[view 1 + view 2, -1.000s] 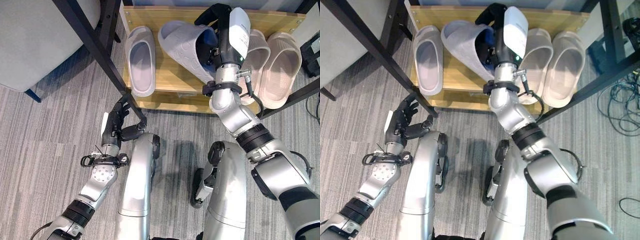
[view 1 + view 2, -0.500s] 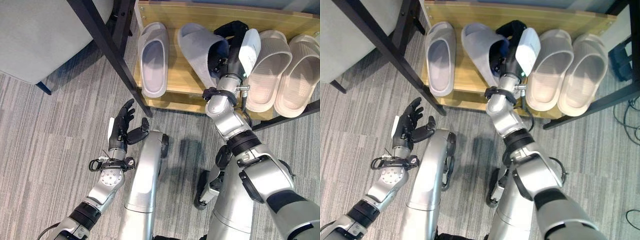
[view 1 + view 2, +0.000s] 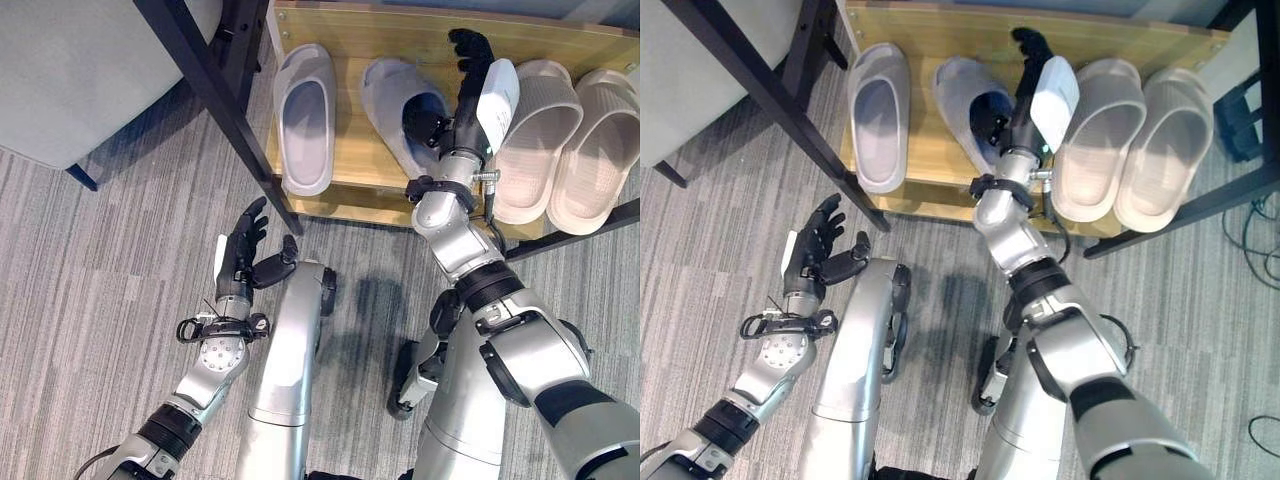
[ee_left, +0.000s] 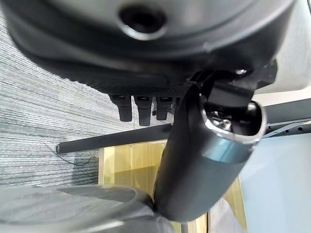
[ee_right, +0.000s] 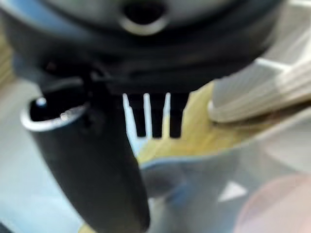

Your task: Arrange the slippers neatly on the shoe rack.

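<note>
Reaching over the shelf, the right hand (image 3: 470, 75) has its fingers still partly curled but released, thumb just at the strap opening of the pale grey foam slipper (image 3: 395, 110) lying flat on the light wooden shoe rack shelf (image 3: 355, 165). That slipper sits slightly skewed, toe toward eleven o'clock, while its matching grey foam slipper (image 3: 305, 115) at nine o'clock of it points nearly to twelve. At three o'clock of the hand, two beige ribbed slippers (image 3: 570, 125) lie side by side, touching. The left hand (image 3: 245, 255) hovers relaxed and open over the grey striped carpet (image 3: 90, 300), near the black metal rack leg (image 3: 215, 105), holding nothing.

The step in hand looks like squaring the skewed slipper. To do it well, I would nudge its heel toward nine o'clock with flat fingers until it lies parallel with its mate, keeping clear of the beige pair.
</note>
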Available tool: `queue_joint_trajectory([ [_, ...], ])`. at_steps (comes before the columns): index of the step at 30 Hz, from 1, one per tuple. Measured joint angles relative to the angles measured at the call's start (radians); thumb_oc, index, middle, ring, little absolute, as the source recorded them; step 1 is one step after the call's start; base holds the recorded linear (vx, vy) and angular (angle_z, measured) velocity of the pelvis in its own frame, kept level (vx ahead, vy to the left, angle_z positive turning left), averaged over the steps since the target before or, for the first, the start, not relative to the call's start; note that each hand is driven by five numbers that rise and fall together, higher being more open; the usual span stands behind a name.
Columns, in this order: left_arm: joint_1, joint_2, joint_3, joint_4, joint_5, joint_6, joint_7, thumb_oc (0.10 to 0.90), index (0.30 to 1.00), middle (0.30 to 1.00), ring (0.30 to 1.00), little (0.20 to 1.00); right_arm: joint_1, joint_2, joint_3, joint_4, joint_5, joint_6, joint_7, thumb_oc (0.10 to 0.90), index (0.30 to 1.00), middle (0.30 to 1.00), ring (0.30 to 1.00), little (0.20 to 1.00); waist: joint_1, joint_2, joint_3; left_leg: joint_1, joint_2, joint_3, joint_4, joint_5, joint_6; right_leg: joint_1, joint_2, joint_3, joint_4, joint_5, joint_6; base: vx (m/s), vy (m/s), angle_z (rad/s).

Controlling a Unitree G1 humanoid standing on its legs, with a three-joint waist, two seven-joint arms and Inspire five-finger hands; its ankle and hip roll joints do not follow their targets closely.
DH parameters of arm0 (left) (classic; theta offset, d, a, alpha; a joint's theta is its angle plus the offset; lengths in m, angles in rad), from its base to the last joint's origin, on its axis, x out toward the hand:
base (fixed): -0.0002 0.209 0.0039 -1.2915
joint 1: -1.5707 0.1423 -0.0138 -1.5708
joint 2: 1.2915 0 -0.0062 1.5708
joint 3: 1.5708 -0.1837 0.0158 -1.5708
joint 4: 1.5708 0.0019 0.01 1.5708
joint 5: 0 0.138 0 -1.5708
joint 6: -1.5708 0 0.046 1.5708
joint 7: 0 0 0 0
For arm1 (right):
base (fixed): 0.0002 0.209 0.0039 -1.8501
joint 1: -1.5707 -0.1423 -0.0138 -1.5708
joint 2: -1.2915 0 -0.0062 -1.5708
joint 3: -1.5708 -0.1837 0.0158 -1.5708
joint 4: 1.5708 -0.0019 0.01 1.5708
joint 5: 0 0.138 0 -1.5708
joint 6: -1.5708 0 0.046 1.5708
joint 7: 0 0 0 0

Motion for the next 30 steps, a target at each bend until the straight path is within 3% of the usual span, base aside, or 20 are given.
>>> queue_joint_trajectory([
  [15, 0.018, 0.000, 0.027, -0.001, -0.001, 0.001, -0.003, 0.800, 0.900, 0.900, 0.900, 0.900, 0.000, -0.042, 0.069, -0.009, -0.001, -0.007, 0.104, 0.800, 0.900, 0.900, 0.900, 0.900, -0.025, -0.007, 0.001, 0.003, -0.005, 0.003, 0.003, 0.000, 0.001, 0.007, -0.005, 0.002, 0.006, -0.005, 0.010, 0.00, -0.005, 0.01],
  [20, 0.034, 0.001, 0.060, -0.003, -0.001, 0.002, -0.021, 0.800, 0.900, 0.900, 0.900, 0.900, 0.000, -0.071, 0.103, -0.021, -0.008, -0.004, 0.153, 0.800, 0.900, 0.900, 0.900, 0.900, -0.043, -0.031, 0.001, 0.003, -0.003, 0.004, 0.007, -0.001, 0.002, 0.005, -0.005, 0.004, 0.009, -0.005, 0.010, 0.00, 0.000, 0.00],
  [24, 0.036, 0.001, 0.081, -0.004, -0.001, 0.012, -0.022, 0.800, 0.900, 0.900, 0.900, 0.900, 0.040, -0.138, 0.105, -0.170, -0.032, -0.001, 0.175, 0.800, 0.900, 0.900, 0.900, 0.900, -0.049, -0.036, 0.002, 0.001, 0.000, 0.008, 0.017, -0.007, 0.009, 0.002, -0.003, 0.007, 0.017, -0.007, 0.013, 0.00, 0.000, 0.00],
  [27, 0.054, 0.000, 0.106, -0.012, -0.001, 0.012, -0.022, 0.800, 0.900, 0.900, 0.900, 0.900, 0.151, -0.152, 0.073, -0.326, -0.062, -0.001, 0.197, 0.800, 0.900, 0.900, 0.900, 0.900, -0.061, -0.055, 0.001, 0.003, 0.010, 0.005, 0.032, -0.019, 0.001, -0.002, -0.001, 0.001, 0.022, -0.007, 0.013, -0.03, 0.026, -0.11],
  [30, 0.069, 0.001, 0.130, -0.011, -0.001, 0.013, -0.022, 0.800, 0.900, 0.900, 0.900, 0.900, 0.193, -0.157, 0.074, -0.358, -0.065, -0.002, 0.220, 0.800, 0.900, 0.900, 0.900, 0.900, -0.073, -0.062, 0.001, 0.004, 0.026, 0.011, 0.053, -0.039, 0.012, -0.010, 0.004, 0.007, 0.037, -0.007, 0.014, -0.03, 0.026, -0.17],
])
